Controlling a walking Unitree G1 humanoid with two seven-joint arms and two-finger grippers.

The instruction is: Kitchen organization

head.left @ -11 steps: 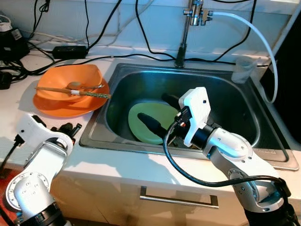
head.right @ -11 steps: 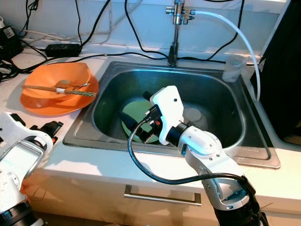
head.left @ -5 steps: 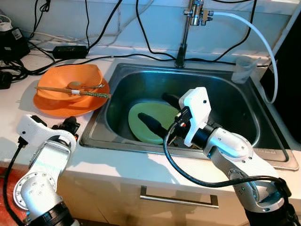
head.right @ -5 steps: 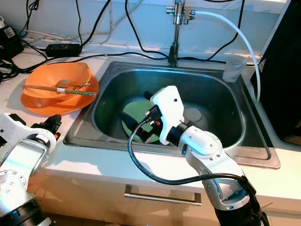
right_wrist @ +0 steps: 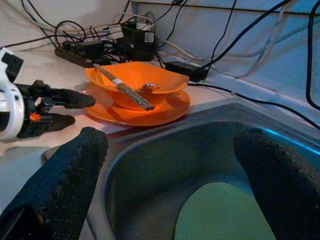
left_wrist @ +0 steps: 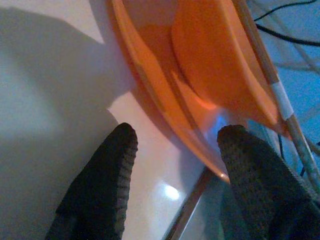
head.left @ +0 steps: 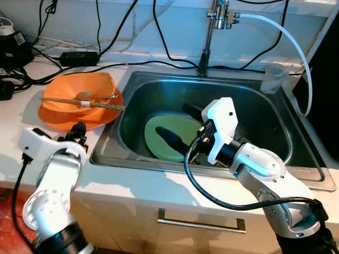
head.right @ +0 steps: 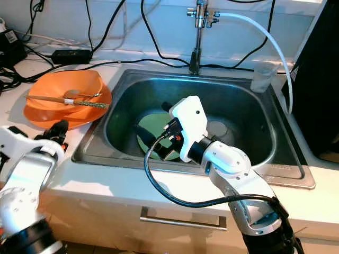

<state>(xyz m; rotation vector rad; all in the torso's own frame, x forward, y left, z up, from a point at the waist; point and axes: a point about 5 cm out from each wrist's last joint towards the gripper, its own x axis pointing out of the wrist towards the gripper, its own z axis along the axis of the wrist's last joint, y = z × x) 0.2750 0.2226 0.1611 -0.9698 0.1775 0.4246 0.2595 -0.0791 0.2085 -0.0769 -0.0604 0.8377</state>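
White counter (head.left: 21, 114) under orange plate (head.left: 63, 119)

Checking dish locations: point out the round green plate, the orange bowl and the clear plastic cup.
Round green plate (head.left: 168, 138), left eye view, on its bare middle.
Orange bowl (right_wrist: 134, 76), right wrist view, on its inner wall.
Clear plastic cup (head.left: 274, 79), left eye view, on its side.

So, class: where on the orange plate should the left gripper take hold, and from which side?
Grip the near rim of the orange plate, coming from the counter's front edge. The bowl and sticks cover its middle, and only the thin rim sticks out. The left gripper is already open there.
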